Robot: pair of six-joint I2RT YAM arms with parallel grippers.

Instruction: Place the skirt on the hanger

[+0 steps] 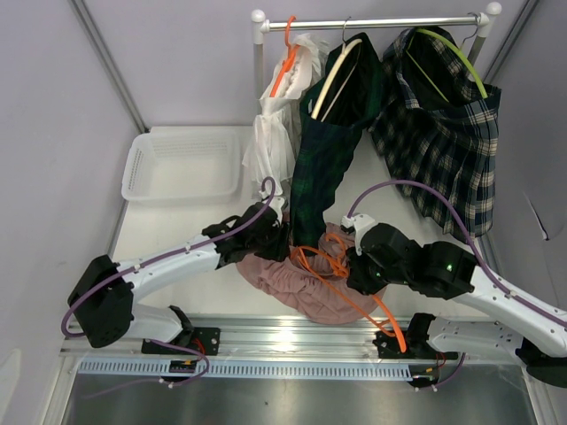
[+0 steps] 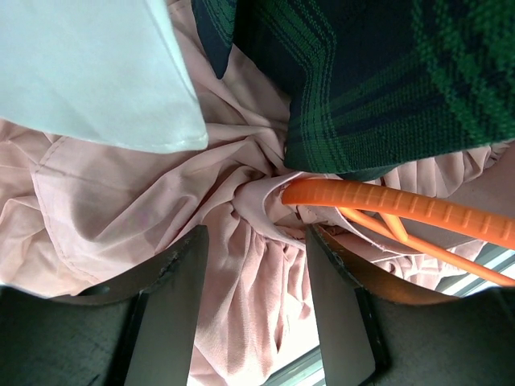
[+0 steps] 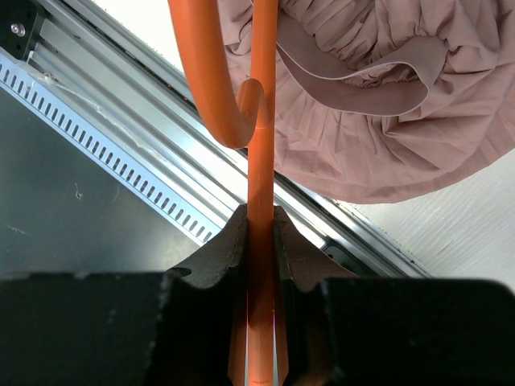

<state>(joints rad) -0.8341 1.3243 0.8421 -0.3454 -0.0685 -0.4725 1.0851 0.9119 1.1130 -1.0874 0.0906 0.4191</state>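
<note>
Looks like the threading stage, with the waistband not yet over the hanger. Close the left gripper (image 2: 253, 245), now part open and empty, on the gathered fold of the pink skirt (image 2: 241, 201) just ahead of its fingers, right beside the tip of the orange hanger (image 2: 402, 211). Take one layer of waistband only, not the whole bunch. Avoid snagging the green plaid garment (image 2: 386, 80) hanging overhead. Then draw the band along the hanger arm while holding the other end motionless. Right gripper (image 3: 260, 221), pinching the hanger's straight bar beside the hook: hold firm, no twisting, or risk a slip.

Left arm reaching from the near left across the worktop (image 1: 204, 221), wrist over the skirt's upper-left part. Skirt heaped mid-worktop between both arms, hanger lying across it. Right arm angled in from the near right, gripper raised above the skirt's right edge.
</note>
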